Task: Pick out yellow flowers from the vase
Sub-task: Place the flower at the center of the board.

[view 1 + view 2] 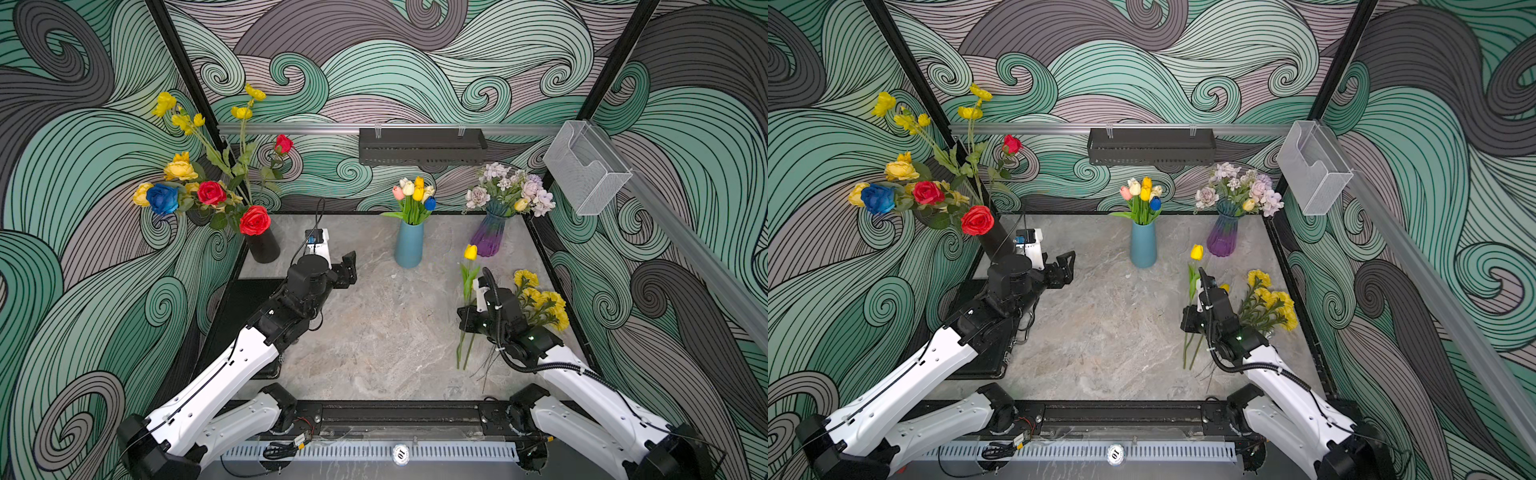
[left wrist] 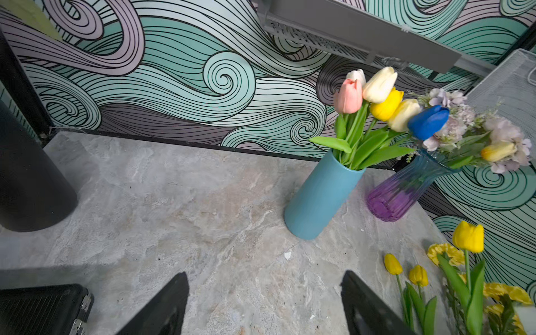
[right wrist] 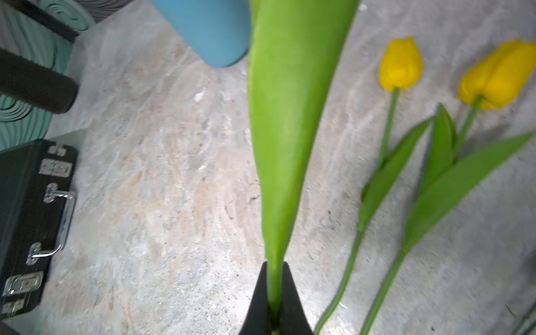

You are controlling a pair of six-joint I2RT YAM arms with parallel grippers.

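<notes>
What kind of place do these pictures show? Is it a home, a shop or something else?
Probably a robot test booth, not a home. Two white robot arms stand at a marble-look tabletop, wave-patterned walls in a black frame enclose it, and flower vases serve as props.

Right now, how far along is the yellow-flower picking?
Done: two yellow tulips and yellow pom-poms lie on the table. In hand: right gripper shut on a third tulip; left gripper open, empty. Remaining: yellow blooms in the blue vase, purple vase and black vase.
</notes>
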